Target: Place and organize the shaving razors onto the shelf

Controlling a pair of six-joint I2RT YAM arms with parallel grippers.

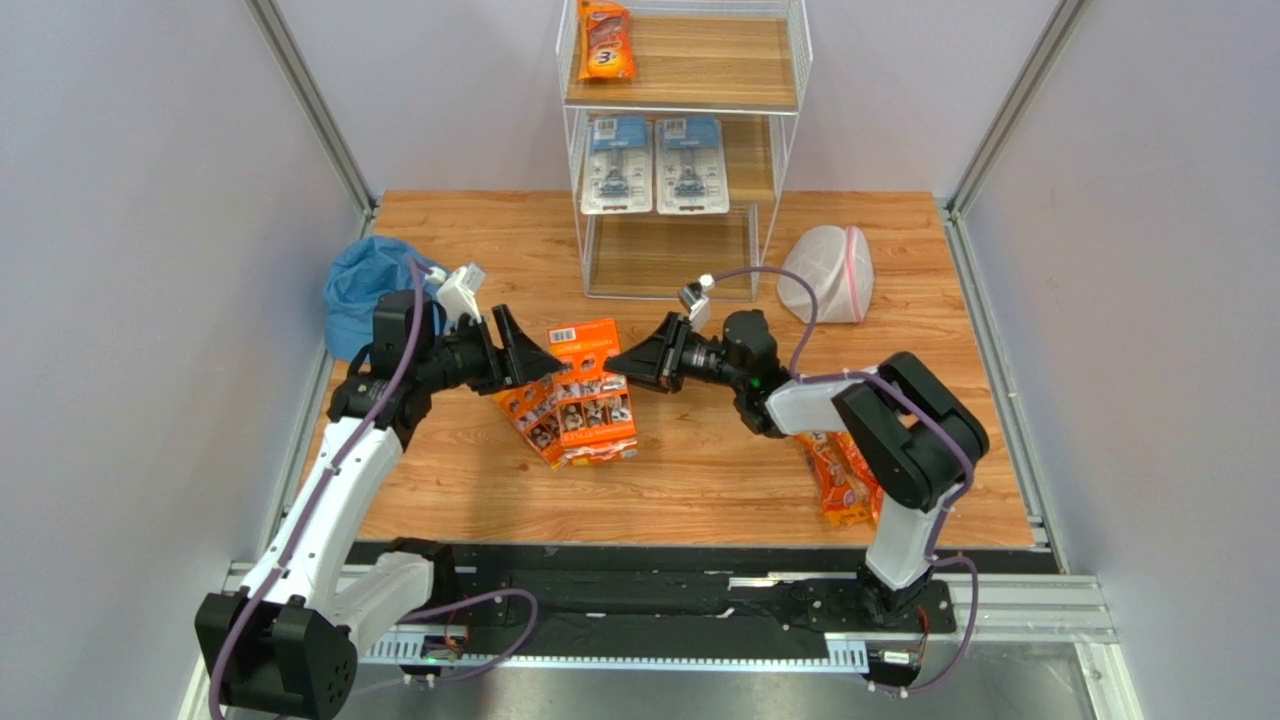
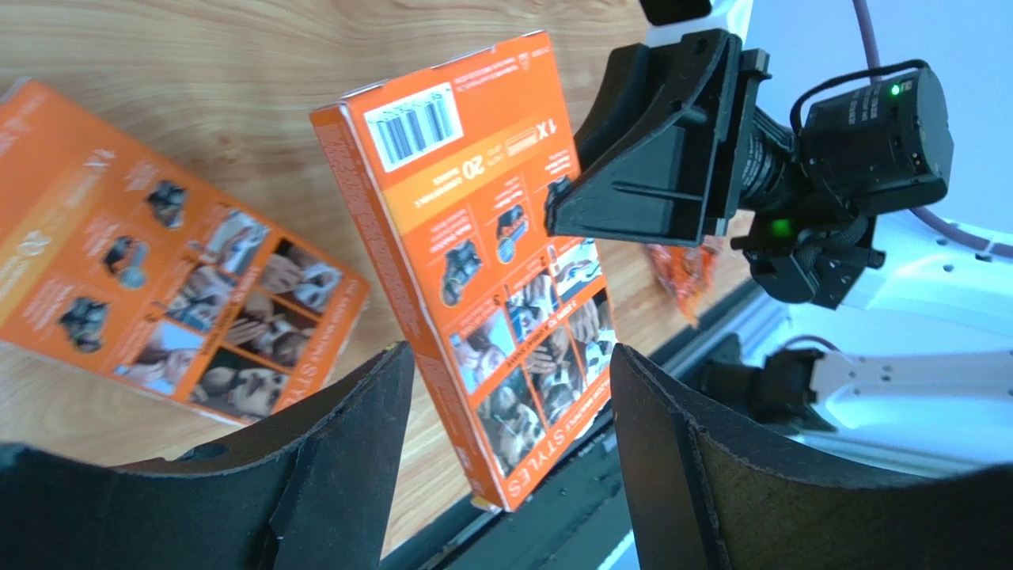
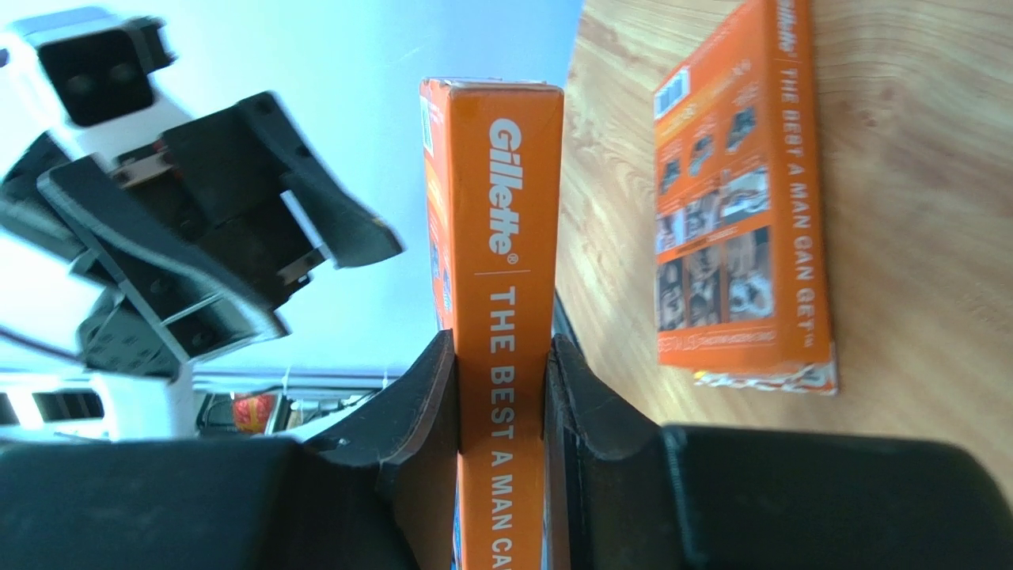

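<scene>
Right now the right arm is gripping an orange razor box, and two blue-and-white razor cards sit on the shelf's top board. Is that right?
Not quite. The blue-and-white razor cards lie on the middle board of the shelf, not the top board, which holds an orange pack; the top external view shows this. The right gripper does grip the orange razor box.

The place is a robot test cell in a lab. Plain pale walls set in bare metal posts box in a single wood-grain table. A left arm and a right arm are bolted to a black rail at the table's near edge, with purple cables looping off them. A small wire shelf holds a few razor packs, staged like a shop display.
</scene>
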